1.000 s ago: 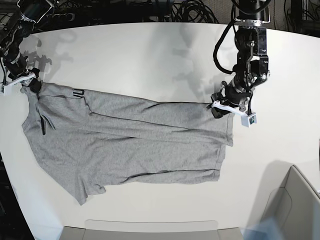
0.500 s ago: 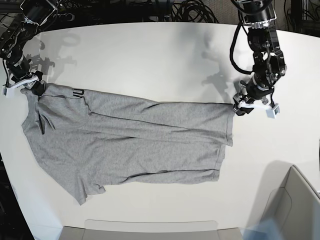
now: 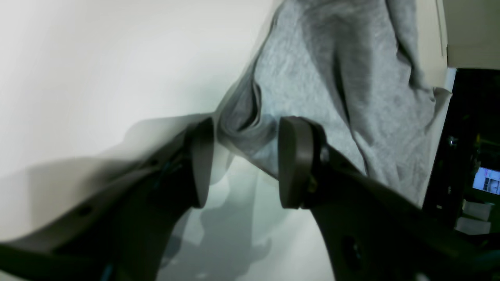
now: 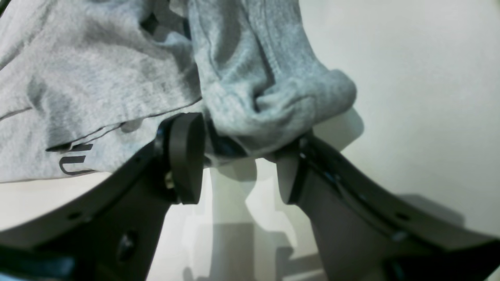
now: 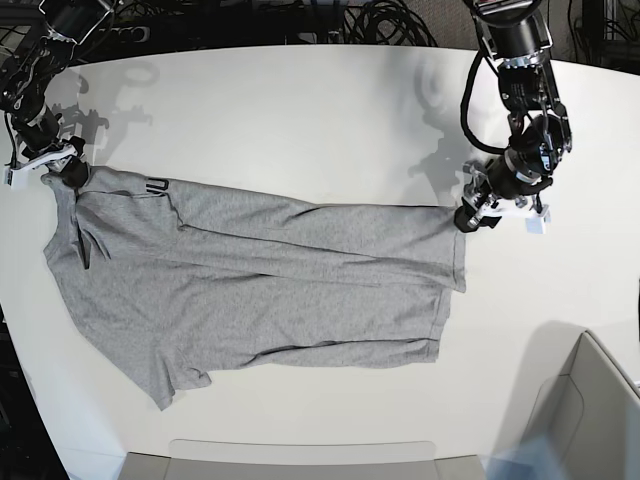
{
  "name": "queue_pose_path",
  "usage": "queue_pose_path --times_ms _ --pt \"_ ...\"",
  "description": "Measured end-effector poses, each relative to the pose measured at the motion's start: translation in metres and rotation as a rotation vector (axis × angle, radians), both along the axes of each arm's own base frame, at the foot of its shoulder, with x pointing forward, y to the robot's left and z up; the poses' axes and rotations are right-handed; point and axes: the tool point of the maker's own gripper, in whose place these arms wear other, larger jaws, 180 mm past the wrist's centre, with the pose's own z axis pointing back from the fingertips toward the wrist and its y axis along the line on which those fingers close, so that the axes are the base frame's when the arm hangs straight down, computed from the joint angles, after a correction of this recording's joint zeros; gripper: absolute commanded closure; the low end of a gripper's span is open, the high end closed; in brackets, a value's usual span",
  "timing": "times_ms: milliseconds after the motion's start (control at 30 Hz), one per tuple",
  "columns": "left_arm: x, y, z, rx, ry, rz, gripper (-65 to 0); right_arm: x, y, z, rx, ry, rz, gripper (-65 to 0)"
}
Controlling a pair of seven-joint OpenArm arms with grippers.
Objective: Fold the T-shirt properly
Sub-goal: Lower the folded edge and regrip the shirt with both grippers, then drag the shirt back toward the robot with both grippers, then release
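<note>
"Where's the shirt lying?"

"The rumpled heather-grey cotton T-shirt point(image 5: 300, 300) is sprawled across the white bench point(image 5: 270, 90), one end near the bench's left edge, the other short of the grey plastic bin point(image 5: 590, 420) at the near right corner."

"Has either black two-fingered gripper got it?"

"Not that I can see. The left gripper point(image 3: 246, 164) is spread wide around one corner, the right gripper point(image 4: 238, 164) just as wide around a bunched fold at the other."

"So what might spoil it?"

"That right-hand bunch is thick and rolled; closing there could catch only the top layer, I'd say, and leave the rest behind. On the left, the corner sits barely between the fingers, so a shallow pinch might slip. Uneven lifting would then skew the fold."
</note>
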Motion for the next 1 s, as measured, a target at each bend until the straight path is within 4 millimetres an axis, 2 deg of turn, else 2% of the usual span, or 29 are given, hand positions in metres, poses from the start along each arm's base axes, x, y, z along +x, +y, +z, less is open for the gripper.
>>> queue_pose_path --times_ms 233,300,367,467,500,567,800,900,1000 --pt "0.012 -0.032 0.000 0.025 -0.026 -0.097 -27.7 0.003 0.000 0.001 -0.007 0.005 0.005 -29.0" --pt "0.014 -0.041 -0.004 0.021 -0.037 -0.108 -24.7 0.003 0.000 0.001 -0.008 0.006 0.005 -28.7" --pt "0.016 -0.044 -0.007 0.019 -0.036 -0.111 -19.9 0.003 -0.001 0.000 -0.015 0.013 0.006 -25.1" --pt "0.015 -0.041 -0.011 0.027 -0.032 -0.094 -9.7 0.005 -0.006 -0.002 -0.062 0.050 0.015 -13.4" --pt "0.015 -0.040 -0.012 0.029 -0.028 -0.093 -5.2 0.006 -0.008 -0.002 -0.078 0.065 0.021 -7.6" --pt "0.013 -0.037 -0.014 0.032 -0.020 -0.091 0.0 0.006 -0.008 -0.003 -0.088 0.076 0.027 0.0" --pt "0.009 -0.026 -0.015 0.049 -0.004 -0.100 0.0 0.007 -0.010 -0.003 -0.106 0.086 0.029 0.0" --pt "0.006 -0.020 -0.016 0.058 0.003 -0.101 0.0 -0.003 -0.017 -0.003 -0.128 0.103 0.041 0.0" --pt "-0.004 -0.012 -0.021 0.079 0.020 -0.102 0.0 -0.008 -0.014 -0.006 -0.160 0.130 0.094 0.0"
